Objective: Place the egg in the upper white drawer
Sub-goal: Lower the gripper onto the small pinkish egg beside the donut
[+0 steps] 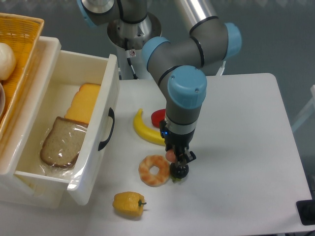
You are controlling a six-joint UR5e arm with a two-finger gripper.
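Note:
The egg (170,155) is a small pinkish oval showing just left of my gripper's dark fingers, between the banana and the doughnut. My gripper (179,158) points straight down right at the egg, and its fingers hide most of it. I cannot make out whether the jaws are closed on the egg or only stand beside it. The upper white drawer (107,93) stands pulled open at the left with its black handle (107,129) facing the table. It holds a slice of bread (61,141) and a yellow cake slab (83,102).
A black plum-like ball (179,171) lies just below the gripper, touching the ringed doughnut (154,170). A banana (145,130) and a red thing (158,117) lie behind. A yellow pepper (129,204) sits near the front. An orange wicker basket (22,59) stands at the far left.

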